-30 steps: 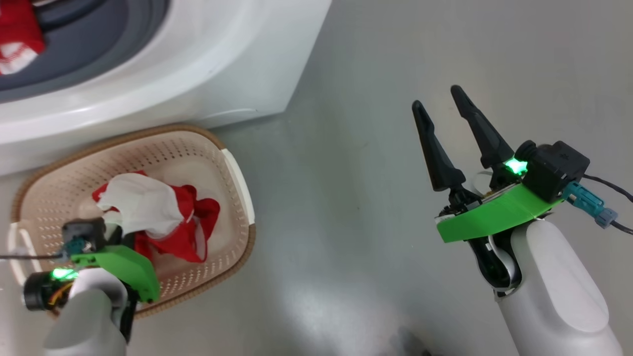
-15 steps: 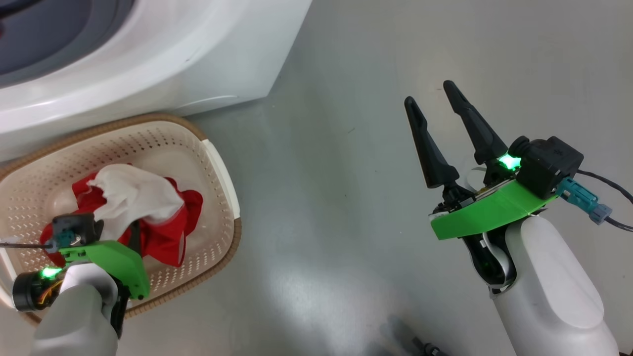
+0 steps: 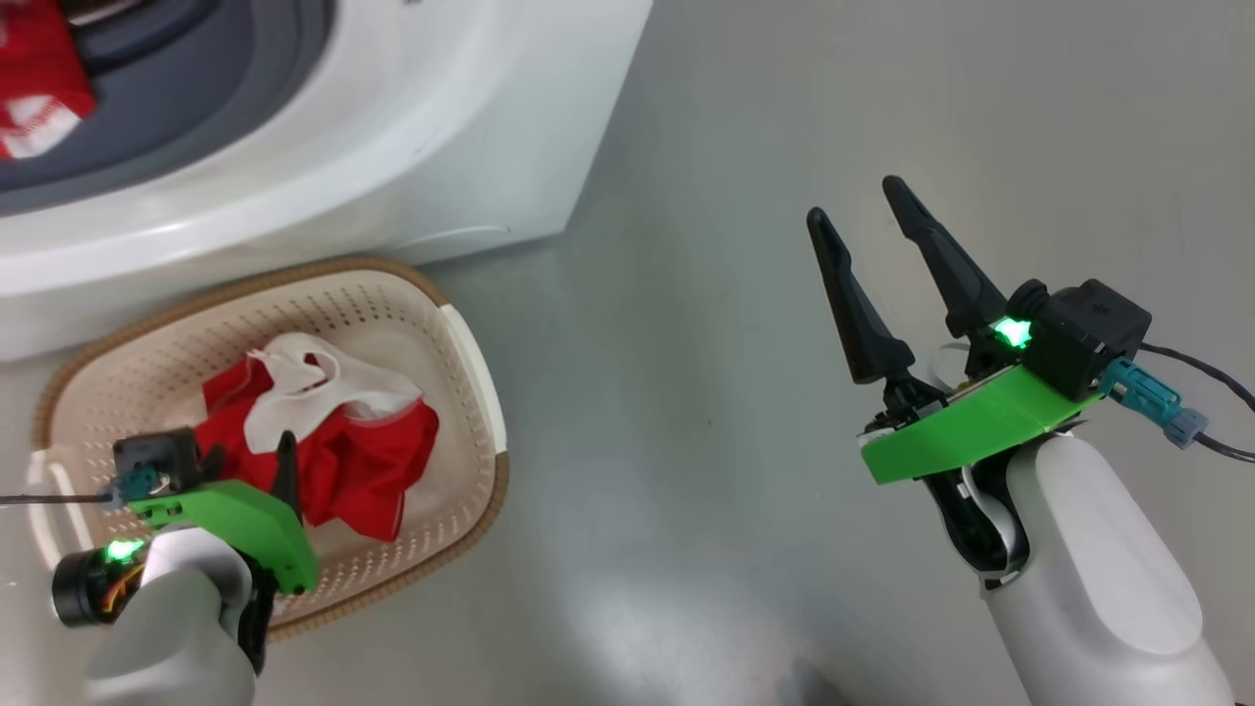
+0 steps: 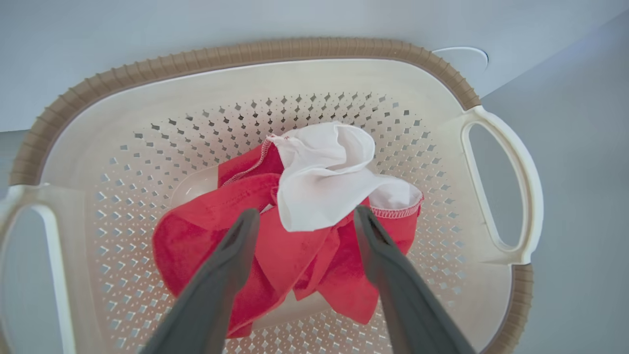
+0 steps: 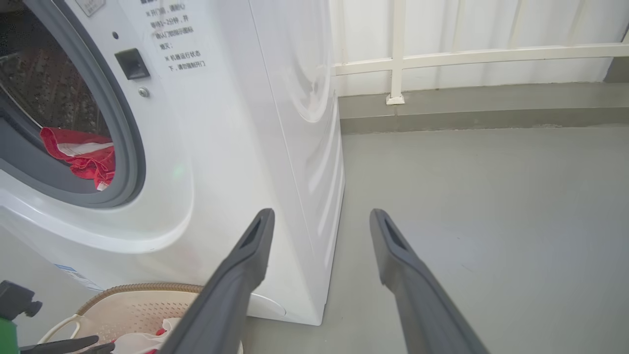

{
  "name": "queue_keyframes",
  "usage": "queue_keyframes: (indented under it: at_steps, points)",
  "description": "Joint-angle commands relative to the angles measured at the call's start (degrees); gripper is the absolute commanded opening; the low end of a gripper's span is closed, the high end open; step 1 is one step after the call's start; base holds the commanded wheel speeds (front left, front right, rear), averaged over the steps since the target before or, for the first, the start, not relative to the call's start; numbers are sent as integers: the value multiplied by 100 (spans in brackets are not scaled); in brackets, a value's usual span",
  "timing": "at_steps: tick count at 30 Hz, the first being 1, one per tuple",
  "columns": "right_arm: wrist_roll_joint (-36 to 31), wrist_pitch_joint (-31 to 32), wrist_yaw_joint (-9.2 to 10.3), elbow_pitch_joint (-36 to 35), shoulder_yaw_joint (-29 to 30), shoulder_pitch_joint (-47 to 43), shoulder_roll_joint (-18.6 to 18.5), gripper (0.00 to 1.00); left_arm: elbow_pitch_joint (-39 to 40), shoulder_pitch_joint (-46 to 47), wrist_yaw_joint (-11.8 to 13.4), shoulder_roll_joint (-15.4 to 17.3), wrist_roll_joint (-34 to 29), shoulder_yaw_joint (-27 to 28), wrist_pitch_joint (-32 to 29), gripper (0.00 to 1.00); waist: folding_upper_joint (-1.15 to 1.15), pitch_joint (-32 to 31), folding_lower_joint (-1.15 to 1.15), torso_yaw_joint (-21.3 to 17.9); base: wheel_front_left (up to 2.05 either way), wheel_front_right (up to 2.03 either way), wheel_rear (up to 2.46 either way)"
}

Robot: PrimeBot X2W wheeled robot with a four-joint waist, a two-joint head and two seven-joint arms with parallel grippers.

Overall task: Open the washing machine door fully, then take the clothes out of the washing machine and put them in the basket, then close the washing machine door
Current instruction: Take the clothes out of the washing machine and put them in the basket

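Note:
The white washing machine [image 3: 412, 127] stands open at top left, with red clothes [image 3: 39, 88] lying on its grey seal; they show again in the drum [image 5: 81, 152] in the right wrist view. Its door is out of view. A red-and-white garment [image 4: 304, 216] lies crumpled in the cream basket [image 4: 245, 51]. Just above that garment hangs my left gripper [image 4: 305, 212], open, its fingers apart and gripping nothing. My right gripper [image 3: 853, 201] is open and empty over bare floor to the right of the machine.
Grey floor [image 3: 706, 412] stretches right of the basket [image 3: 471, 343] and the machine. The basket sits close against the machine's front. A low kerb and a white railing [image 5: 442, 54] bound the floor beyond the washer's side.
My left gripper has opened and let go of the red-and-white garment, which now lies slumped in the basket. The head camera swung a little and back. The right arm has barely moved.

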State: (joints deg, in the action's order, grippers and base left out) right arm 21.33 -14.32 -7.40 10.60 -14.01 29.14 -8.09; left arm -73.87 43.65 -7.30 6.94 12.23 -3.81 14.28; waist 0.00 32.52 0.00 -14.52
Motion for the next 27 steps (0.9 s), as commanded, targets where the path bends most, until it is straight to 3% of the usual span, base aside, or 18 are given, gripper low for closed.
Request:
queue_keyframes:
  at_steps: [1,11,27]
  points:
    - [17,-68,-9,-100,-89,-254,-56,100,165,-217,-14,136,49,106,68,100,0,-188,0,113,0,0,0]
    - [21,-68,-9,-16,-77,-520,-263,100,1265,-679,-17,39,220,-3,71,100,0,-700,0,365,0,0,0]
    - [76,-68,-9,110,-32,-1058,-494,100,3114,-1694,-18,-73,148,424,72,100,0,-1639,0,708,0,0,0]
